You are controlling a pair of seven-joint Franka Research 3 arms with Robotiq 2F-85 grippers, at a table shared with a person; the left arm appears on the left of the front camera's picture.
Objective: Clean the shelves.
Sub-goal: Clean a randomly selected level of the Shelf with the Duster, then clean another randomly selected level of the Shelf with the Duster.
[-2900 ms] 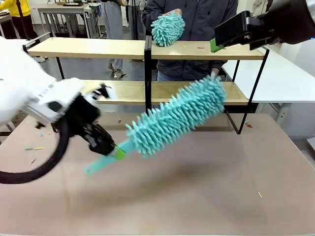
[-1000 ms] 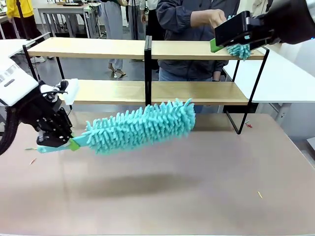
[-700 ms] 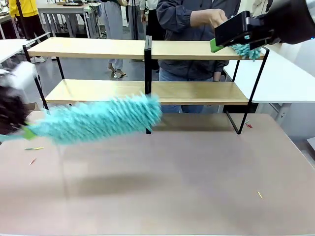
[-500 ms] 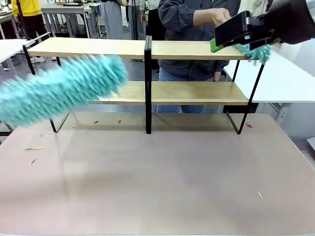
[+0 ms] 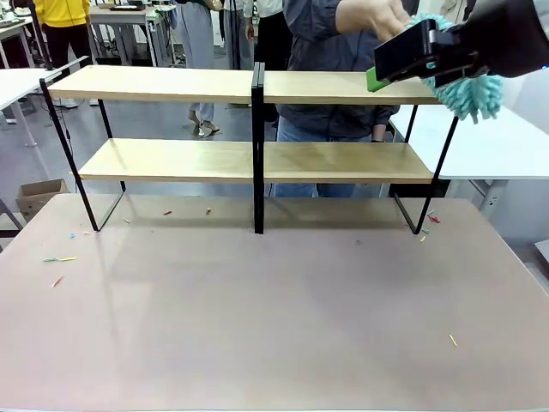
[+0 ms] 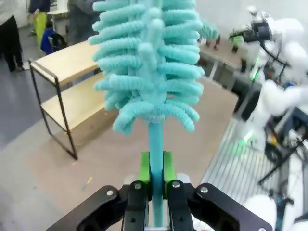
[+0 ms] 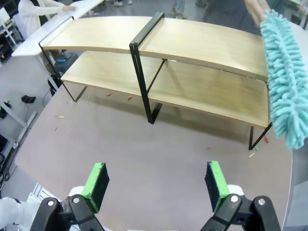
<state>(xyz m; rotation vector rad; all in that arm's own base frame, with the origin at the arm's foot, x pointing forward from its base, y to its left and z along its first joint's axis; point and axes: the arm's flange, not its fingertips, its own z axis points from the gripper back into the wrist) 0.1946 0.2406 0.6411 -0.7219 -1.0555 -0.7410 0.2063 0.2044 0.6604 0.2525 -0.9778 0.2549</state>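
Note:
The shelves (image 5: 171, 84) stand at the far side of the table: two light-wood boards on a thin black frame with a central upright. They also appear in the left wrist view as shelves (image 6: 67, 91) and in the right wrist view as shelves (image 7: 202, 45). My left gripper (image 6: 154, 192) is shut on the handle of a fluffy teal duster (image 6: 149, 62), which it holds up in the air off the shelves' end. My right gripper (image 7: 156, 185) hangs open and empty, high over the table; in the front view this gripper (image 5: 382, 73) is by the top board's right end. A person's hand (image 5: 373, 15) holds a second teal duster (image 5: 470, 90) just past that end.
Small coloured scraps lie on the brown table (image 5: 274, 326): some at the left (image 5: 60, 258), one at the right (image 5: 452, 340), and a few under the lower board (image 5: 167, 212). A white table (image 5: 497, 137) stands to the right of the shelves.
My left arm swung the duster leftward and upward, out of the front view. The person's duster slid right along the top board and off its right end. My right gripper stayed put.

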